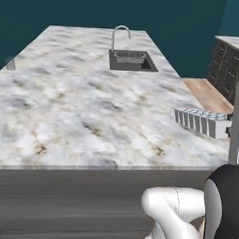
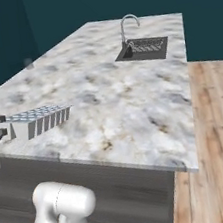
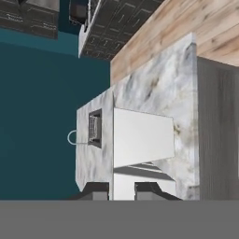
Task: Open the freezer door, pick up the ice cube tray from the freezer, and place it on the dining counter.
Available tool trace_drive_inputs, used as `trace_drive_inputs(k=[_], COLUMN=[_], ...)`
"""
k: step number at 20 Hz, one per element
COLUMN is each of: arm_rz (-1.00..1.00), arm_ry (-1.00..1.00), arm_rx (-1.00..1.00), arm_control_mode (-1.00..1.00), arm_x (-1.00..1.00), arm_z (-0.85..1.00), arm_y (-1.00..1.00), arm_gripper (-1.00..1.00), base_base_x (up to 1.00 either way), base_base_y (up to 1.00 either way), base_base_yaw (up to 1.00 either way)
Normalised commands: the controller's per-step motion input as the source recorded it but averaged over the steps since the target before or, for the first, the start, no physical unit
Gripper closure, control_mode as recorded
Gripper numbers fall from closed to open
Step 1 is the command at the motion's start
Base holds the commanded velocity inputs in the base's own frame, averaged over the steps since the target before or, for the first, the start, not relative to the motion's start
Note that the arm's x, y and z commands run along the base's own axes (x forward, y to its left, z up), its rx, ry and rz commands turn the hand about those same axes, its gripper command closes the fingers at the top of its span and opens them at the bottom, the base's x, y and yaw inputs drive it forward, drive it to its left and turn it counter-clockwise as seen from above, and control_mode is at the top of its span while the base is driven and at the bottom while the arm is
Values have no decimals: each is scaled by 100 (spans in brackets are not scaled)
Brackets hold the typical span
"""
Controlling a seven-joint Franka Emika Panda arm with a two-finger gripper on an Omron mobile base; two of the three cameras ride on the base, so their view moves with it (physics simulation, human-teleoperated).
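Clamped on the ice cube tray [image 1: 201, 121], the gripper [image 3: 122, 190] carries it over the dining counter [image 1: 82, 104]; lowering and release likely follow.

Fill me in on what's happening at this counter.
The robot arm is holding the ice cube tray in its shut pincer, gripping one end of it. The tray is held above the near edge of the dining counter, close to the surface; whether it touches the marble cannot be told. The inset sink and its curved faucet sit at the far end.
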Motion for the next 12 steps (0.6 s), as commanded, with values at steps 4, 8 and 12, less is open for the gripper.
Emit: trace_drive_inputs(k=[4,8,12], arm_rz=[2,12,28], arm_ry=[0,0,0], arm_rx=[0,1,4], arm_control_mode=[-100,-100,-100], arm_x=[16,69,90], arm_z=[0,-2,-7], arm_y=[0,-15,-36], arm_gripper=[100,100,100], base_base_x=[15,0,0], base_base_y=[0,0,0], base_base_yaw=[1,0,0])
